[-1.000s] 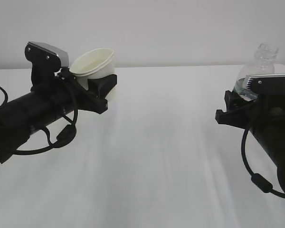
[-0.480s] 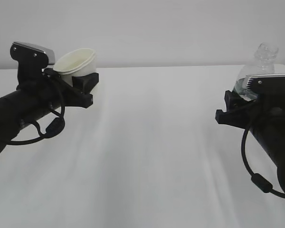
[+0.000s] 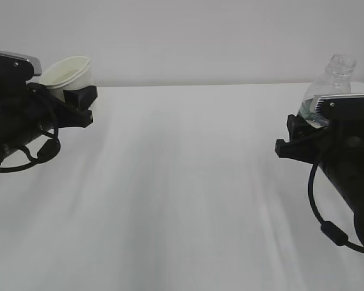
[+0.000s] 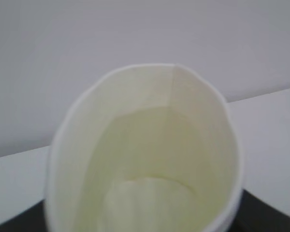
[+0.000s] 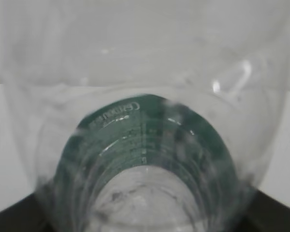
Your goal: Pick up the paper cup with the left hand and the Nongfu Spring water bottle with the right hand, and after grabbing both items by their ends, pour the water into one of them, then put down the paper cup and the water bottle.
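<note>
The paper cup [image 3: 65, 73], pinched by the left hand [image 3: 73, 97], has been carried outward toward nine o'clock; the Nongfu Spring water bottle [image 3: 329, 88] stays pinched in the right hand [image 3: 297, 138] at three o'clock, so set-down is judged next.

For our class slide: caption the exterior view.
Left claw holds the tilted paper cup; right claw grips the uncapped water bottle.

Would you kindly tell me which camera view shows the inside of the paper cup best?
The left wrist view: it looks straight into the paper cup, showing the pale cream inside, seam and bottom. The exterior view shows the cup only small and tilted, held in the left hand. The right wrist view shows none of it.
</note>
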